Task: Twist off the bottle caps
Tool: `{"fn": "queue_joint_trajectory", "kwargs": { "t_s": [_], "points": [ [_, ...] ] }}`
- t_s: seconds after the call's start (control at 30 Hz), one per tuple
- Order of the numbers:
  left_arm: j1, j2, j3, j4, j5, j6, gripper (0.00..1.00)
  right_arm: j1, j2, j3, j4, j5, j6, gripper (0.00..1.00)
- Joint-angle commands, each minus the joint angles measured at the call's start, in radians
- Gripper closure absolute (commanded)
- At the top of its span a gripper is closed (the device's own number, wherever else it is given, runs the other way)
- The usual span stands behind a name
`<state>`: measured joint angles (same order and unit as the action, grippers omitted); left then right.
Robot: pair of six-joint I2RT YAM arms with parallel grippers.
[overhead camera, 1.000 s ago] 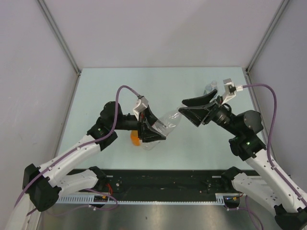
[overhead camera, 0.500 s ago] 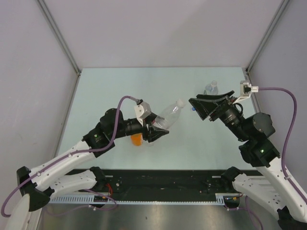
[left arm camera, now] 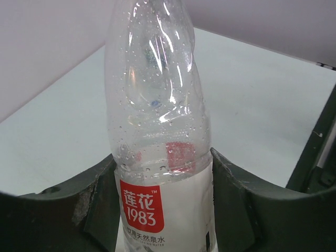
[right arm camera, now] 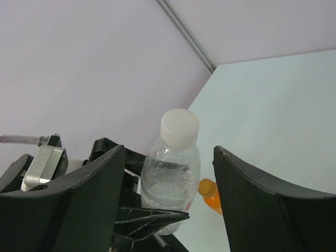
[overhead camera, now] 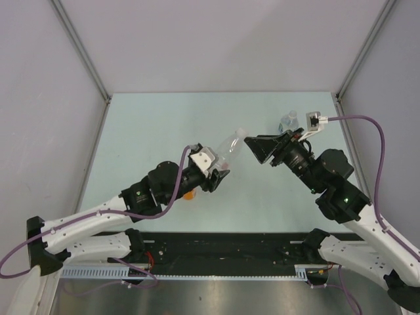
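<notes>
My left gripper (overhead camera: 215, 174) is shut on the clear bottle with the red-white label (overhead camera: 227, 149), gripping it round the label (left arm camera: 157, 210) and holding it tilted above the table. Its white cap (right arm camera: 180, 126) is on the neck and points at my right gripper (overhead camera: 254, 149). That gripper is open, its fingers just short of the cap. The orange bottle (right arm camera: 210, 194) with its orange cap stands on the table below, mostly hidden under the left arm in the top view (overhead camera: 189, 194). The blue-white labelled bottle (overhead camera: 289, 121) stands at the back right.
The pale green table (overhead camera: 151, 125) is walled by grey panels at the left, back and right. The blue-white labelled bottle stands just behind my right wrist. A black rail (overhead camera: 223, 246) runs along the near edge by the arm bases.
My left arm has turned the bottle so that its cap points at the right gripper. My right gripper has moved left and is now just short of the cap.
</notes>
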<state>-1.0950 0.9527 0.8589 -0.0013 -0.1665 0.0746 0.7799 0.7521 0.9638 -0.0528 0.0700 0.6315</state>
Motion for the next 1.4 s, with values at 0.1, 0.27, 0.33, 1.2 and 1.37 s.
{"fn": "queue_joint_trajectory", "kwargs": {
  "t_s": [0.1,0.27,0.33,1.2,1.37],
  "points": [
    [-0.04,-0.011,0.005,0.069,-0.153,0.053,1.0,0.009,0.035,0.044,0.04,0.08,-0.001,0.32],
    [-0.055,-0.015,-0.001,0.069,-0.157,0.056,1.0,0.009,0.072,0.044,0.088,0.071,0.004,0.34],
    [-0.057,-0.014,-0.003,0.064,-0.157,0.059,1.0,0.01,0.078,0.044,0.11,0.067,0.008,0.34],
    [-0.069,-0.014,-0.015,0.064,-0.142,0.056,1.0,0.007,0.142,0.044,0.157,0.043,0.017,0.59],
    [-0.071,-0.029,-0.021,0.064,-0.131,0.044,1.0,0.007,0.138,0.044,0.142,0.037,0.002,0.9]
  ]
}}
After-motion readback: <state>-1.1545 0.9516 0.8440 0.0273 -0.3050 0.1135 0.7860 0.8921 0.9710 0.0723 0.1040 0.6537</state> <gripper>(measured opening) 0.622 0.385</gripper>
